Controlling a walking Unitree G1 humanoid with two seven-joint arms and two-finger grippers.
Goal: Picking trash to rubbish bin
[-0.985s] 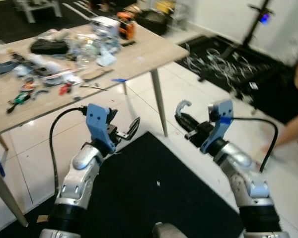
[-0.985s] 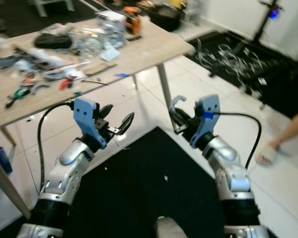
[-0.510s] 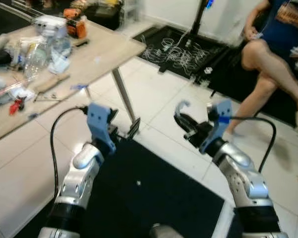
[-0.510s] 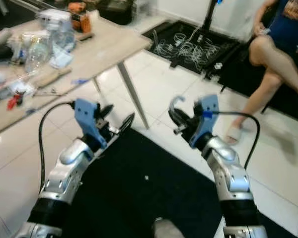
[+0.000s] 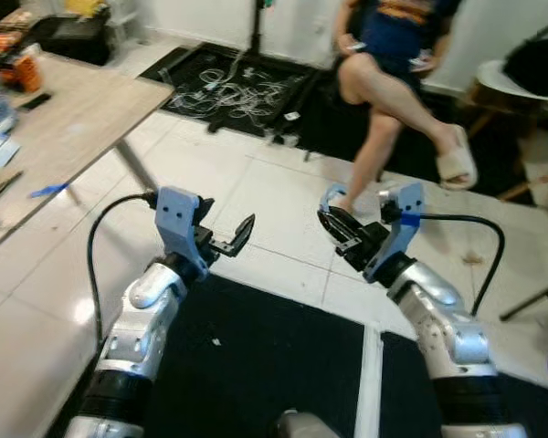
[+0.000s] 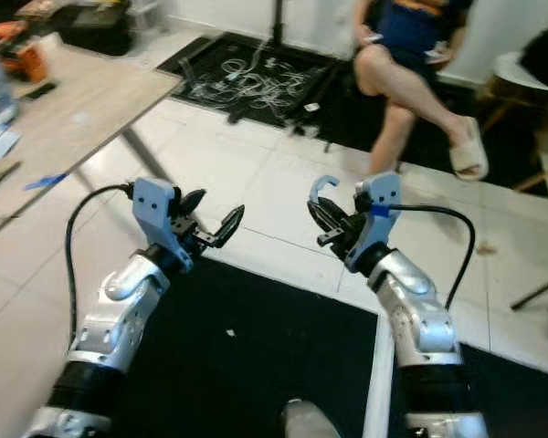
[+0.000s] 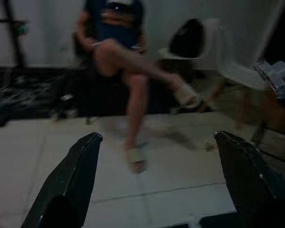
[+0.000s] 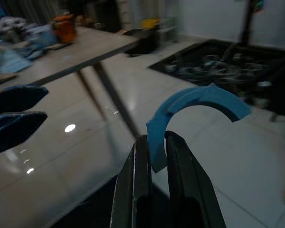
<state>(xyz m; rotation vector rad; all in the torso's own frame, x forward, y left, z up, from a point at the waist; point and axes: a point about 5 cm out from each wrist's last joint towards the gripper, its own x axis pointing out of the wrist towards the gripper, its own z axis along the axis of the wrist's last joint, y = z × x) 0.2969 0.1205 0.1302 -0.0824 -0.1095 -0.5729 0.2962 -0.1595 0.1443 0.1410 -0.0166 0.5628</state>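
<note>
My right gripper [image 5: 340, 226] is raised in front of me and shut on a light blue curved strip [image 5: 331, 193], a thin arc of plastic that sticks up from between its fingers [image 8: 141, 176]; the strip [image 8: 199, 101] is clear in the right wrist view. My left gripper [image 5: 225, 230] is held up at the same height, open, with nothing between its black fingers [image 7: 76, 176]. Both hang over white floor tiles and the edge of a black mat [image 5: 256, 356].
A person [image 5: 397, 64] sits ahead, legs crossed, one slippered foot [image 5: 457, 155] raised. A wooden table [image 5: 64, 119] with clutter stands at the left. Tangled white cables [image 5: 242, 87] lie on a dark mat beyond. A white seat with a black bag [image 5: 530, 68] is at the right.
The view has swung to the right: the table has slid off to the left and the seated person has come into view. Both grippers hold the same pose, the right still gripping the strip.
</note>
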